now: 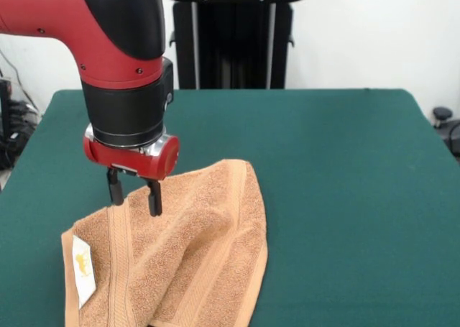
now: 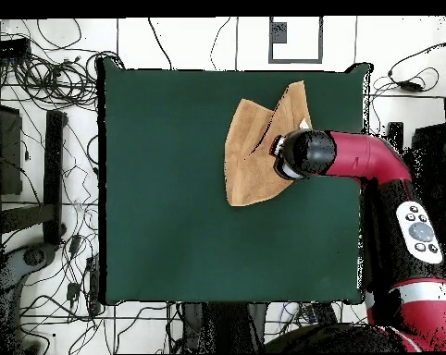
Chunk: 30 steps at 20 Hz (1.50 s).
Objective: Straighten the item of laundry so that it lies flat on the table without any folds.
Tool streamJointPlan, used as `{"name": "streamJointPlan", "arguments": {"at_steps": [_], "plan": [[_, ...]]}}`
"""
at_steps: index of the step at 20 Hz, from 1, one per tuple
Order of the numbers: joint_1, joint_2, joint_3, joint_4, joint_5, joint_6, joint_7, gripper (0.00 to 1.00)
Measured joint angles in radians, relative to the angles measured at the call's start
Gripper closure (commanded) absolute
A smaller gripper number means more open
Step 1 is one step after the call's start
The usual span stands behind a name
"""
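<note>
Front view has the red and black arm (image 1: 108,32) coming down on the left, with the pincer (image 1: 134,195) parked right over the upper left part of the towel (image 1: 194,255). Its two black fingers (image 1: 154,197) are spread apart with nothing between them, so it's released, tips a little above the cloth. The towel sits bunched up on the green bench (image 1: 345,197), near the front-left corner in this shot, with a raised ridge running through the middle and one side folded over. White tag with yellow print (image 1: 83,269) shows at its left edge. Overhead, the towel (image 2: 250,153) lies near the bench's (image 2: 171,185) upper right edge, partly under the arm (image 2: 356,157).
</note>
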<state>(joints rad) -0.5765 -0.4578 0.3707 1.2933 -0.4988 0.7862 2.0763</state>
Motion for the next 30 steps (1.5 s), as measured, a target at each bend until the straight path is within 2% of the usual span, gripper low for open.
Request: {"name": "streamJointPlan", "arguments": {"at_steps": [5,17,30], "plan": [[-0.012,-0.018,0.000,0.032,0.004,0.000,0.000,0.00],[-0.078,-0.123,0.000,0.125,0.004,0.000,0.000,0.00],[-0.076,-0.127,0.000,0.129,-0.007,-0.030,0.000,0.00]]}}
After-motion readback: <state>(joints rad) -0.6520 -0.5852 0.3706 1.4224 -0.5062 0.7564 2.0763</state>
